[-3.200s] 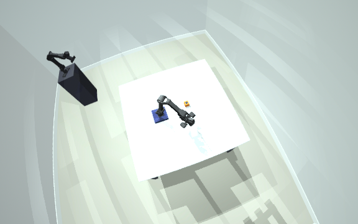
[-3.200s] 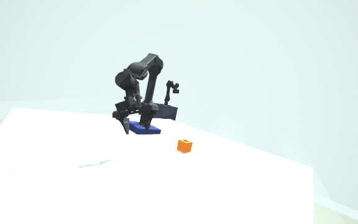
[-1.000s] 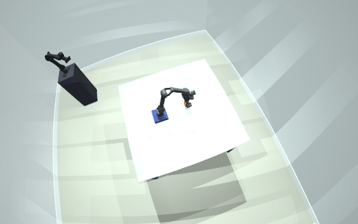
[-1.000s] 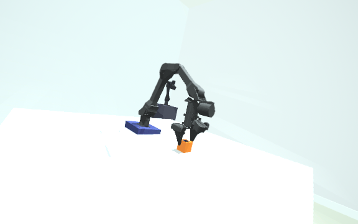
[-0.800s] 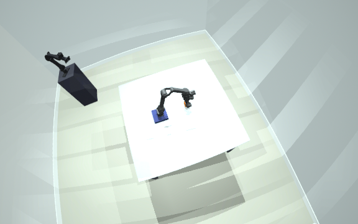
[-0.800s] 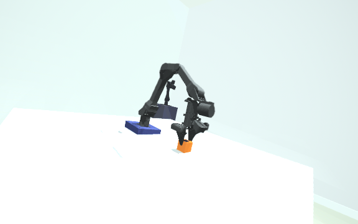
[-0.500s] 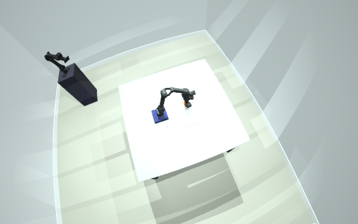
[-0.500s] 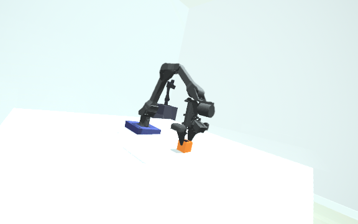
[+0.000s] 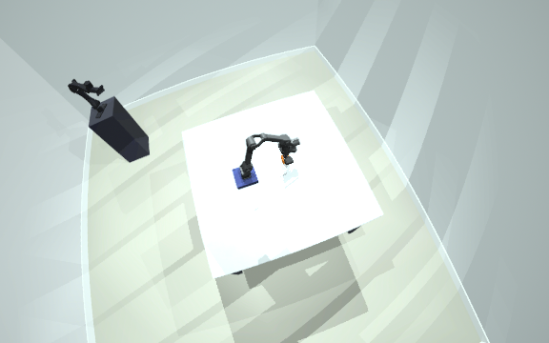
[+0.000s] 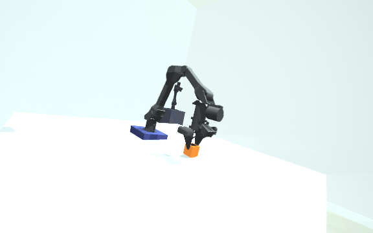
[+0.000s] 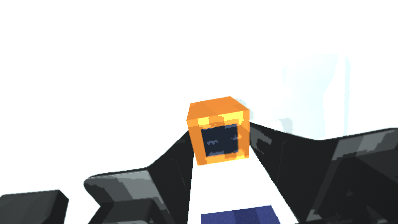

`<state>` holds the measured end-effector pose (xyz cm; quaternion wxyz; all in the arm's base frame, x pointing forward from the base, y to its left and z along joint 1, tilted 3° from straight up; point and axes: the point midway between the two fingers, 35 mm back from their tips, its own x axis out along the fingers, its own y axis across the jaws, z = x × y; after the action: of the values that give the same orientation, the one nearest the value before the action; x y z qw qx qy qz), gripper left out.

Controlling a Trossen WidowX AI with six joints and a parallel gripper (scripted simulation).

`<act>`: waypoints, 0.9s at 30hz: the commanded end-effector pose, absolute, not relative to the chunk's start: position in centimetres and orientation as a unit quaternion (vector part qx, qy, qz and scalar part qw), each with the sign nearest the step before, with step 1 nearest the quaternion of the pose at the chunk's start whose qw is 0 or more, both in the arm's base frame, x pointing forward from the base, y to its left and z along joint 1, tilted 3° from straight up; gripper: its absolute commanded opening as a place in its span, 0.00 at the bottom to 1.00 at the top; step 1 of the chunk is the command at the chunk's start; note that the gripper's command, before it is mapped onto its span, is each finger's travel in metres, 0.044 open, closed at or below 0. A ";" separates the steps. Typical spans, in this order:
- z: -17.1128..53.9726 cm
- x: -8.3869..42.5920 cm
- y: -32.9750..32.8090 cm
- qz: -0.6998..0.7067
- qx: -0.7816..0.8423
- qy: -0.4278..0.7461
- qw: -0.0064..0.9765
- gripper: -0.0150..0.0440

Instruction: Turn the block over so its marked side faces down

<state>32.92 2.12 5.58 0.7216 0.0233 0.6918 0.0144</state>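
Orange block [image 9: 283,160] [image 10: 191,151] [image 11: 218,142] in claw [image 9: 285,160] [image 10: 193,146] [image 11: 216,128], blue base plate [image 9: 239,185] [image 10: 138,132] [image 11: 240,216] near, dark pedestal [image 9: 121,131] [image 10: 177,117] beyond table [image 9: 274,229] [image 10: 160,194] [image 11: 100,75].

The block [image 10: 192,151] [image 11: 218,143] looks like smooth plastic; the arm [image 9: 250,151] [image 10: 164,94] (dark grey) seems matt.

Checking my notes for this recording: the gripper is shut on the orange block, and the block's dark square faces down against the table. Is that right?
Not quite: the dark square faces up, as the wrist view shows. The gripper is indeed shut on the orange block.
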 end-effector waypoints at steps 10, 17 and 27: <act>7.6 33.3 2.0 0.014 0.022 0.662 0.749 0.25; 7.3 33.4 2.0 0.012 0.022 0.619 0.785 0.25; 7.1 33.3 2.1 0.010 0.022 0.553 0.833 0.25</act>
<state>33.42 2.08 7.02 0.8195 0.0210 0.5726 0.0130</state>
